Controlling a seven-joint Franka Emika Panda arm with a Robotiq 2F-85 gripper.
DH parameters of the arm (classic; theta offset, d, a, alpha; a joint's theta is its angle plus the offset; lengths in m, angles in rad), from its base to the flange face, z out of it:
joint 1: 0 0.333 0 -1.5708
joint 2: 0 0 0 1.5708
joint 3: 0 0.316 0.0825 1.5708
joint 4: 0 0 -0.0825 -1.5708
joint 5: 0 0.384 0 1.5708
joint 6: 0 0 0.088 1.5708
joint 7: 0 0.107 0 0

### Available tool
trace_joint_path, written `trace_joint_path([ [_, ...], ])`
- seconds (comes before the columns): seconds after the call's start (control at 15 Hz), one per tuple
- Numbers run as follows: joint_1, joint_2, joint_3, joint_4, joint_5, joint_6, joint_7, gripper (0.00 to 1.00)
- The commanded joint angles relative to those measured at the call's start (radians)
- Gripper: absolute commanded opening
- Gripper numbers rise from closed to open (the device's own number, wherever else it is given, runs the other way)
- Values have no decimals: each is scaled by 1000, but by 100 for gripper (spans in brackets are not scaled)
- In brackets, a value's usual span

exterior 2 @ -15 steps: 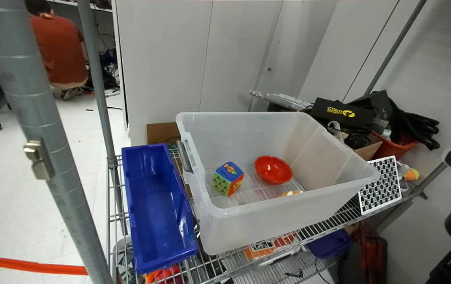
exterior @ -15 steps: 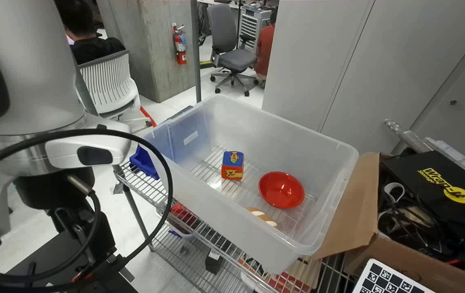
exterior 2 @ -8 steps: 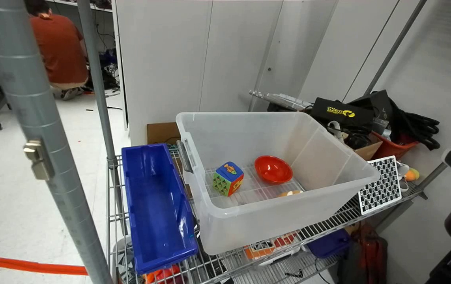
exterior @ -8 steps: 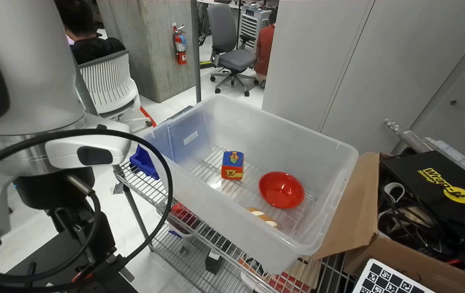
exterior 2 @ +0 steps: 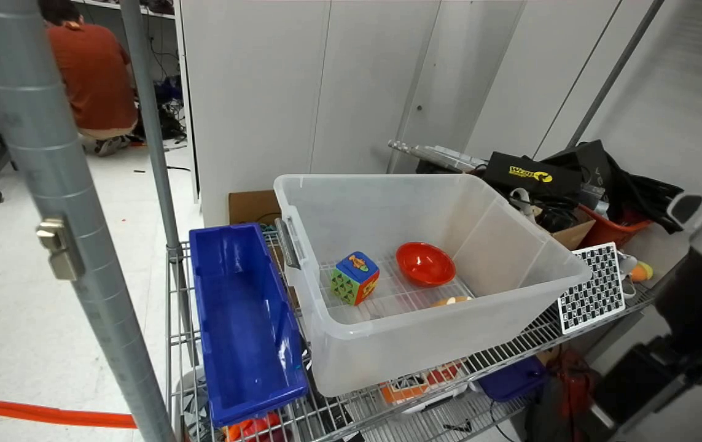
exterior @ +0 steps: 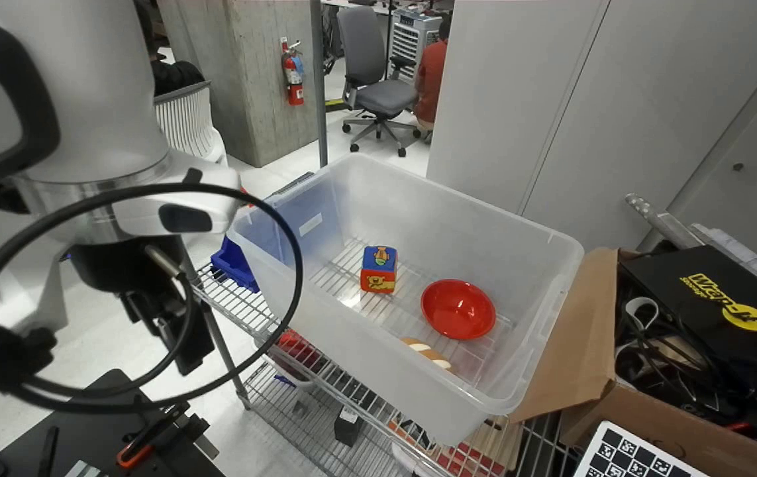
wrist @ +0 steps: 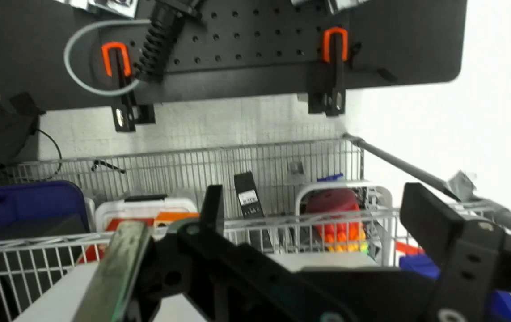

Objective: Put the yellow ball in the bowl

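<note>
The glossy red bowl sits in the big translucent tub; it also shows in an exterior view. No plain yellow ball shows clearly. A small yellow-orange rounded object lies on the shelf's right end, outside the tub; I cannot tell whether it is the ball. A flatter tan piece with white stripes lies by the tub's near wall, partly hidden in an exterior view. My gripper is open and empty, with its fingers wide apart. In an exterior view the gripper hangs outside the tub.
A coloured soft cube is in the tub beside the bowl. A long blue bin stands beside the tub on the wire shelf. A cardboard box of cables and a checkered board are at its other end. Metal posts rise at the shelf.
The arm and gripper have risen and moved toward the tub between half a second ago and now. Before that they were still. The objects in the tub have not moved.
</note>
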Motion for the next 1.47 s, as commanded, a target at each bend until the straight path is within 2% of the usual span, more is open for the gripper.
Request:
trace_joint_path([
  [0.0,24,109,-11,131,107,140,11,100],
  [0.33,25,298,-25,292,214,317,-19,100],
  [0.47,24,387,-30,370,280,360,-35,100],
  [0.6,12,477,-25,457,292,389,-35,100],
  [0.73,1,561,-22,545,292,393,-24,100],
  [1.13,-49,848,14,811,391,360,-46,100],
  [1.4,-65,1045,2,971,346,292,35,100],
])
